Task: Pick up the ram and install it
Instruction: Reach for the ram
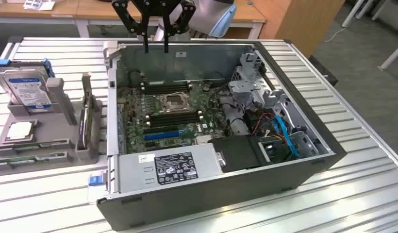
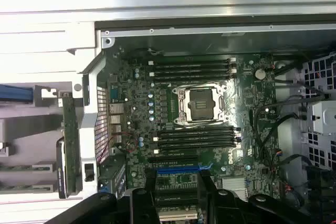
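A: Gripper (image 2: 178,203) hangs wide apart and empty over the motherboard (image 2: 247,98). Where's the ram (image 1: 88,124)?
B: It stands on edge in the grey holder (image 1: 59,97), outside the case (image 1: 218,194). Gripping it off-centre could tilt it, jam it against the holder's posts, or let it slip.

Gripper (image 1: 156,48): black, skeletal linkage frame, 2 thin straight black fingers (image 1: 146,41). Arm (image 1: 215,17): silver-grey tube, pale blue joint cap. Wrist view: glossy black rounded knuckles (image 2: 100,203) at finger bases.

ribbed, shiny metal table (image 1: 364,201)
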